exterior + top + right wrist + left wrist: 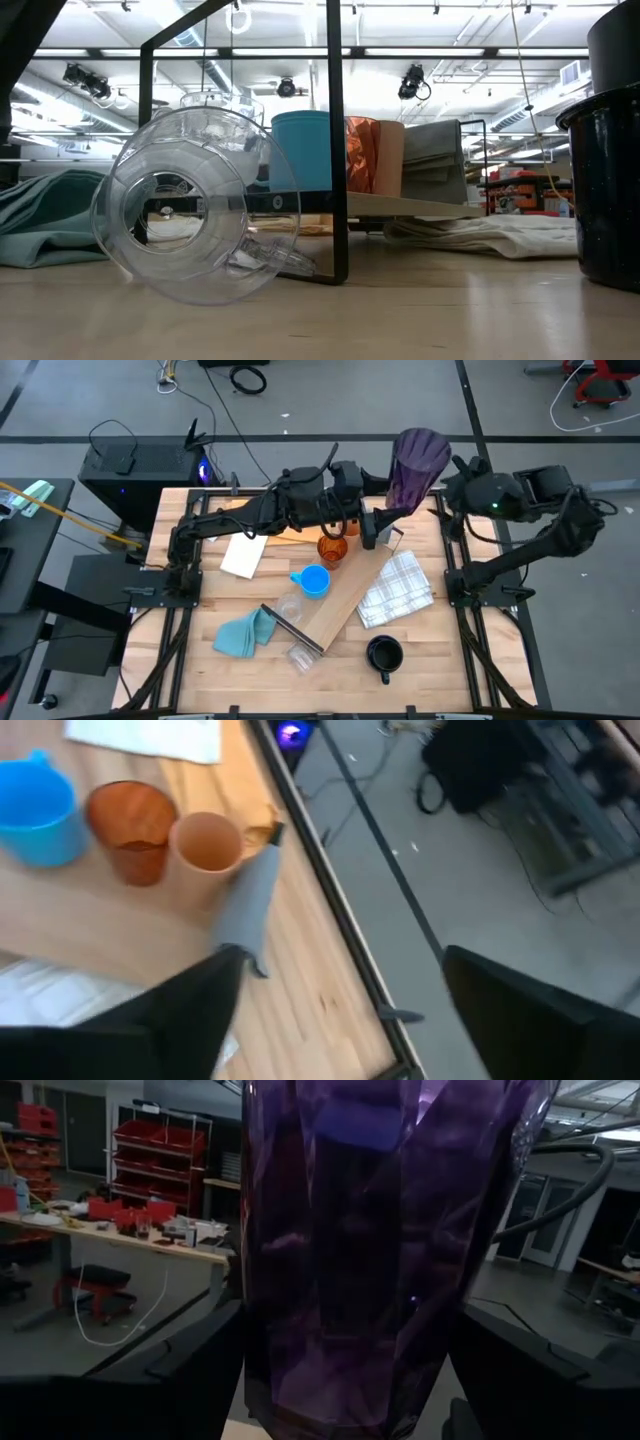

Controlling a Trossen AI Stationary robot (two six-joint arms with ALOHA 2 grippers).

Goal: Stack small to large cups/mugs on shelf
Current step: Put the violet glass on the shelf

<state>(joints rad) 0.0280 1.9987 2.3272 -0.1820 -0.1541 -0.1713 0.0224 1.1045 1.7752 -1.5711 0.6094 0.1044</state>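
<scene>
My left gripper (383,523) is shut on a purple tumbler (418,463), held high above the table's far right part. My right gripper (338,960) stands open and bare just right of the tumbler (350,1260), over the table's far right edge. The shelf (345,600) lies slantwise on the table. On its board stand a light blue mug (35,810), an amber cup (128,825) and a tan cup (205,845). Two clear cups (293,630) lie at the shelf's near end, one on its side (185,205). A dark mug (384,654) stands near the front. My left gripper has the tumbler's lower wall (270,1370) between its two fingers (190,1375), one on each side. The fingers reach in about level from the table's left. The tumbler stands roughly upright with its wide mouth up, lifted clear of the table and the shelf.
A white checked cloth (398,592) lies right of the shelf and a teal cloth (243,633) left of its near end. A white sheet (243,556) lies under my left arm. Black frame rails run along both table sides.
</scene>
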